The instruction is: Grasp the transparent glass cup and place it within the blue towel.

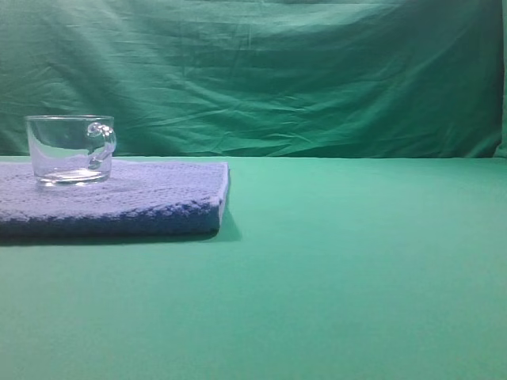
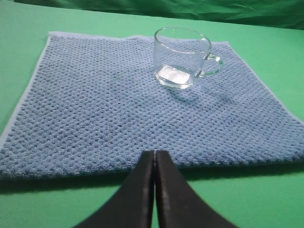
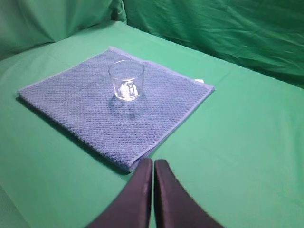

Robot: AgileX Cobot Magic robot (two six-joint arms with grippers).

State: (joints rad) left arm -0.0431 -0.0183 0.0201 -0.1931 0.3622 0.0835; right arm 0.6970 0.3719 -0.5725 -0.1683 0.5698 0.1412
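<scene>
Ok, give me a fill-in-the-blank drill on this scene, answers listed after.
1. The transparent glass cup stands upright on the blue ____.
2. The cup holds ____ inside it.
3. The left gripper has its jaws ____, away from the cup.
4. The right gripper hangs near a ____ of the blue towel.

Answers: towel; nothing; shut; corner

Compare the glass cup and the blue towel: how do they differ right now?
The transparent glass cup is clear and see-through; the blue towel is opaque blue with a nubbly weave. The cup stands upright with its handle out to the side; the towel lies flat. The cup covers only a small patch of the much wider towel. Both are apart from either gripper, and the cup rests on the towel.
</scene>
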